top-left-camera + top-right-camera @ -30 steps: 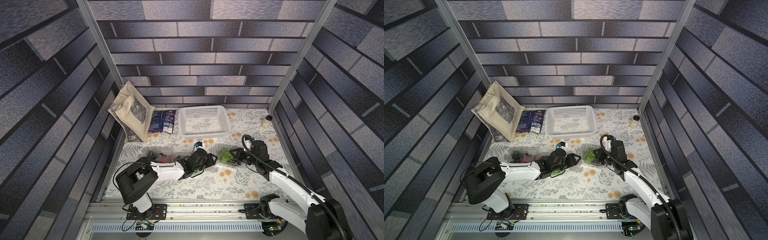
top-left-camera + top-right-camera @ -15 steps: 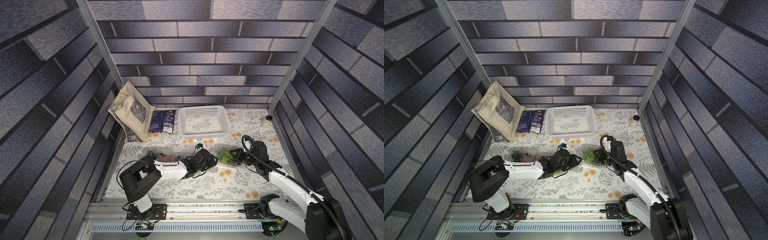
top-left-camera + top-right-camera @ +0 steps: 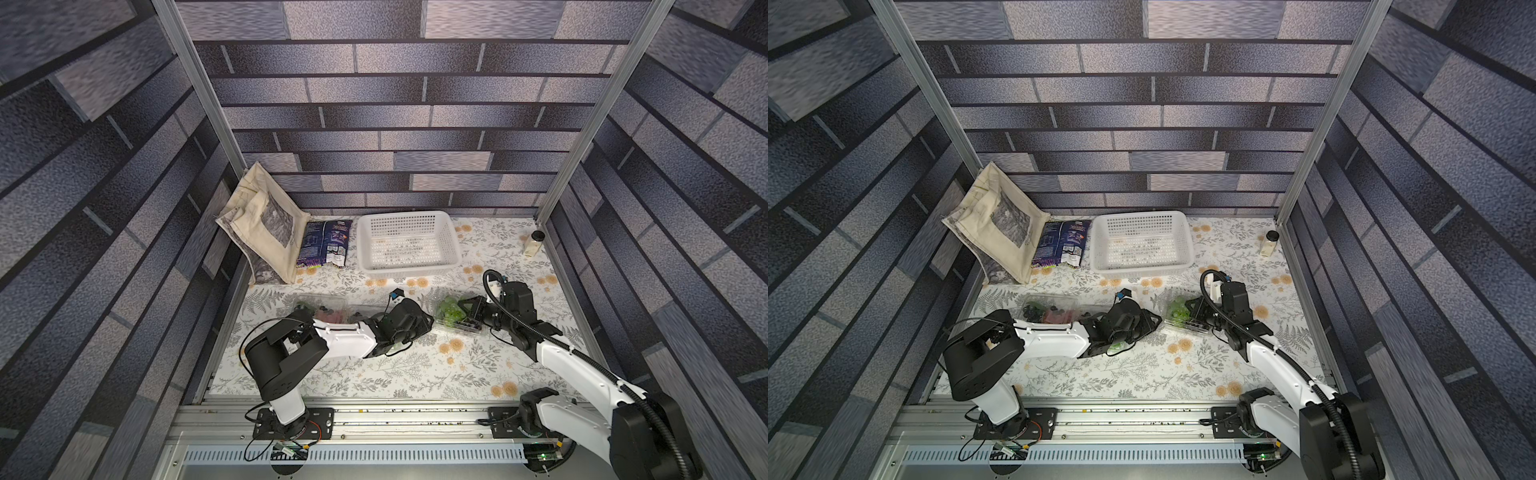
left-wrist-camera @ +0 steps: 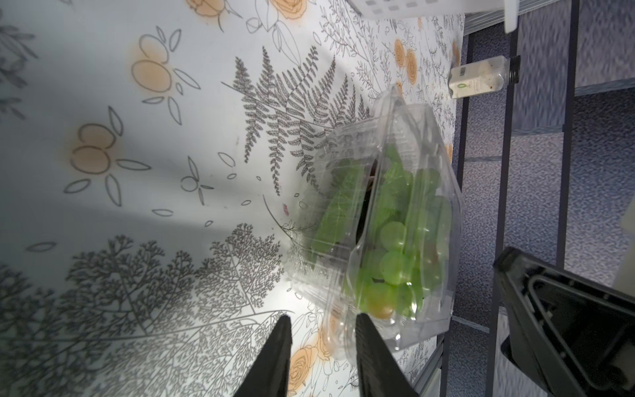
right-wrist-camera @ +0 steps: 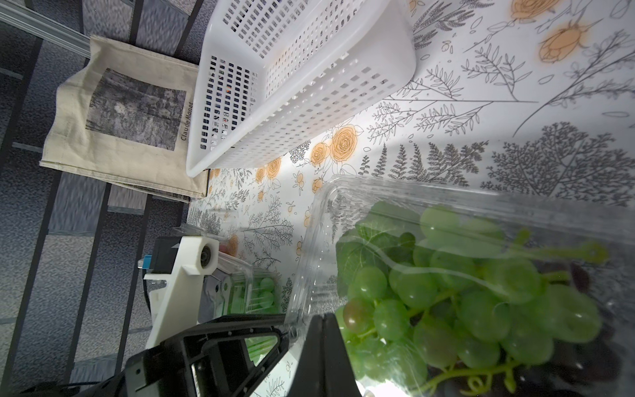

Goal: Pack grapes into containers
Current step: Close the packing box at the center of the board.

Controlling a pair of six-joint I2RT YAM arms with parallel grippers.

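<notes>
Black left gripper (image 4: 323, 318), jaws narrowly spread, meets a corner of the clear plastic clamshell punnet (image 4: 436, 144) of green grapes (image 4: 391, 264) lying before the white perforated plastic basket (image 3: 409, 272); the right gripper (image 5: 323, 319), pressed together, pinches its rim, probably steadying it.

Grapes (image 5: 446, 292) were bright green inside a clear container (image 5: 311, 247), white perforated basket (image 3: 411, 270) at twelve o'clock, table cover (image 3: 415, 365) was white with grey ferns and orange roses (line-drawn), cream tote bag (image 3: 262, 232) at ten o'clock
</notes>
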